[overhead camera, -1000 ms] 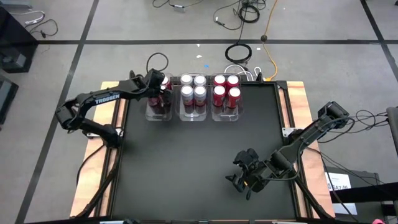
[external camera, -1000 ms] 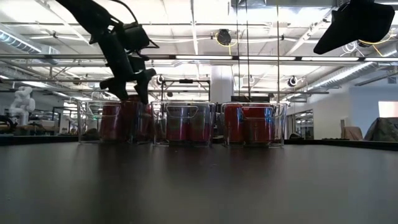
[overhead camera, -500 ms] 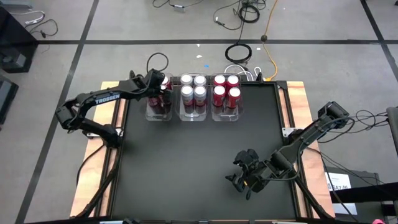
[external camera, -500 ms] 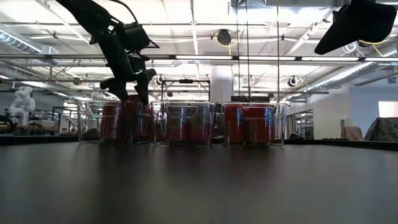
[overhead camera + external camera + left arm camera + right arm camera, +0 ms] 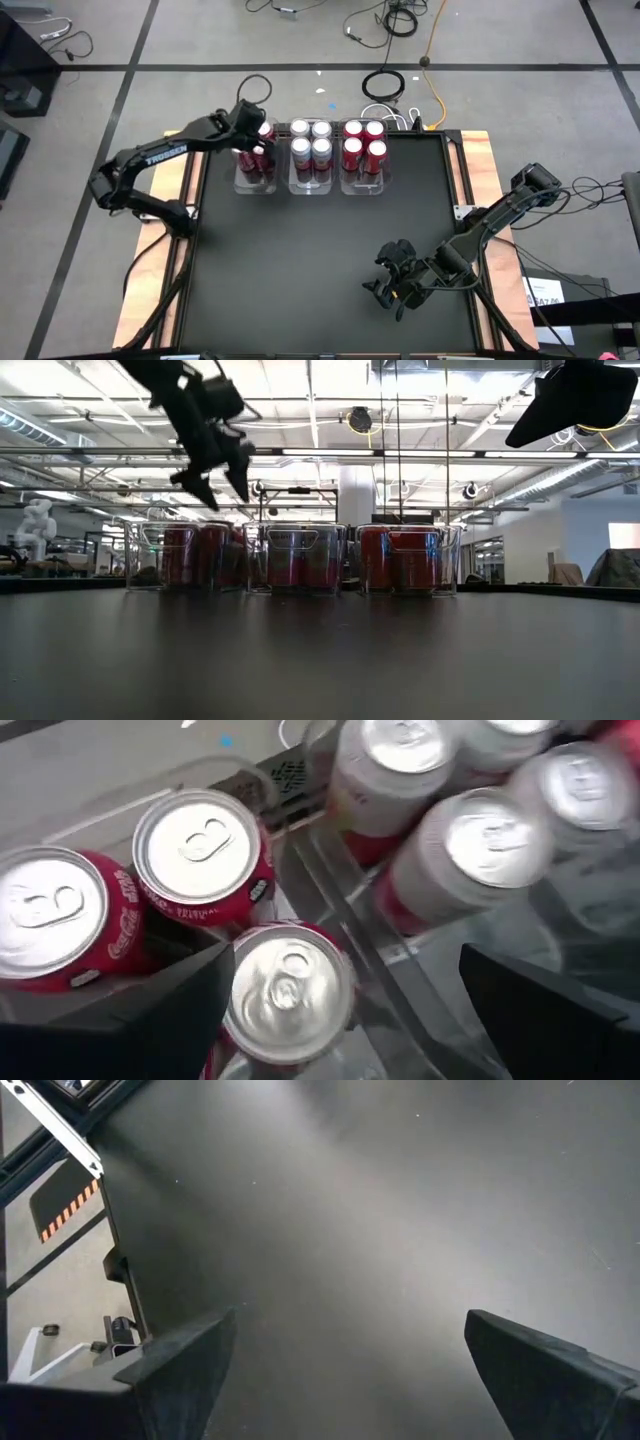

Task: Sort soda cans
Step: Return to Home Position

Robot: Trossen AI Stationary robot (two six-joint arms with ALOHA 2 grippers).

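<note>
Now that the left gripper has lifted clear of the left bin, fingers spread and empty, the soda cans sit binned along the tabletop's far edge, right gripper parked spread near the front-right corner, so sorting looks done.

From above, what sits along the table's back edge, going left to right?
Left clear bin holding red cans, left hand above it → middle clear bin holding silver cans → right clear bin holding more red cans.
</note>
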